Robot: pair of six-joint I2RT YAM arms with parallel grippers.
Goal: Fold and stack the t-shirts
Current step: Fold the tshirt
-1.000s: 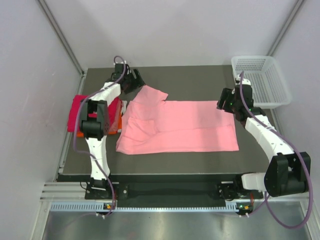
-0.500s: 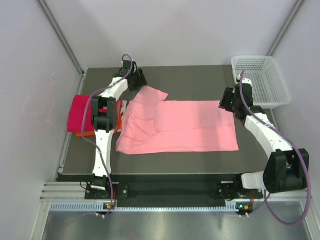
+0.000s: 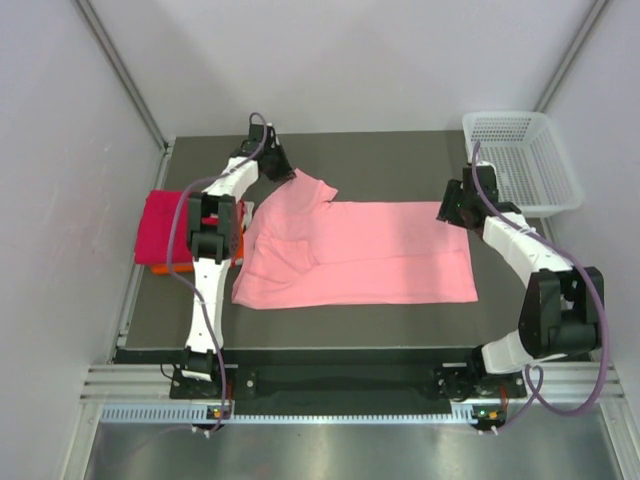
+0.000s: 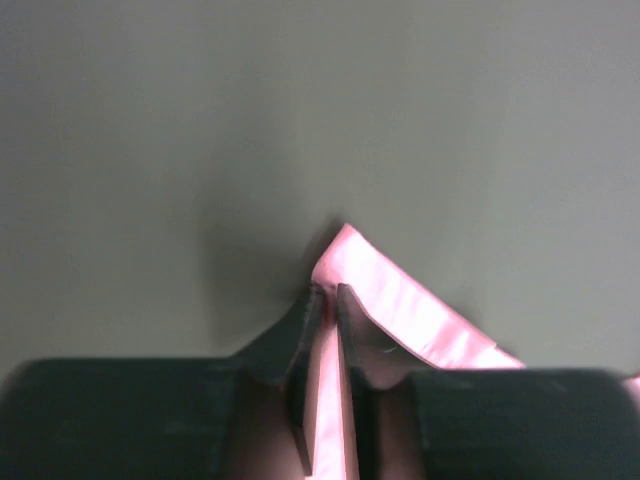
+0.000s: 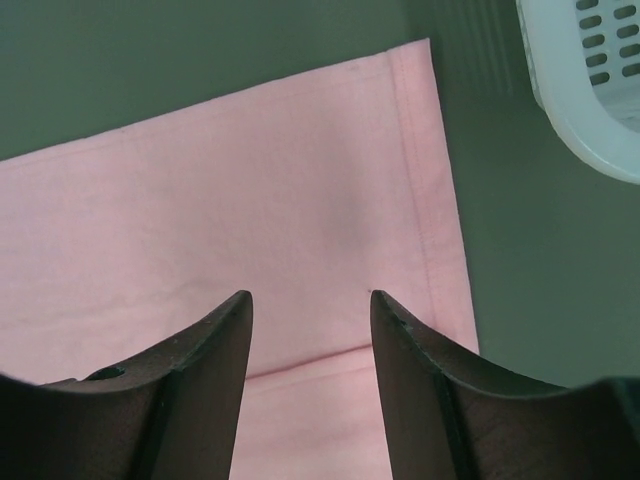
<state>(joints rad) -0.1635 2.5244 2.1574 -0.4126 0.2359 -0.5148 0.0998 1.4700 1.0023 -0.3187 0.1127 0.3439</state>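
Note:
A salmon-pink t-shirt lies spread across the dark table. My left gripper is shut on the shirt's far left sleeve corner, with pink cloth pinched between its fingers. Over the shirt's far right hem corner my right gripper hovers open, its fingers apart with nothing between them. A folded magenta-red t-shirt lies on a folded orange t-shirt at the table's left edge.
A white mesh basket stands at the far right corner of the table, and its rim shows close to my right gripper. Grey walls close in the left, right and back sides.
My left gripper moved right along the far edge to the sleeve corner and shut on it. My right gripper narrowed a little and shifted over the hem corner.

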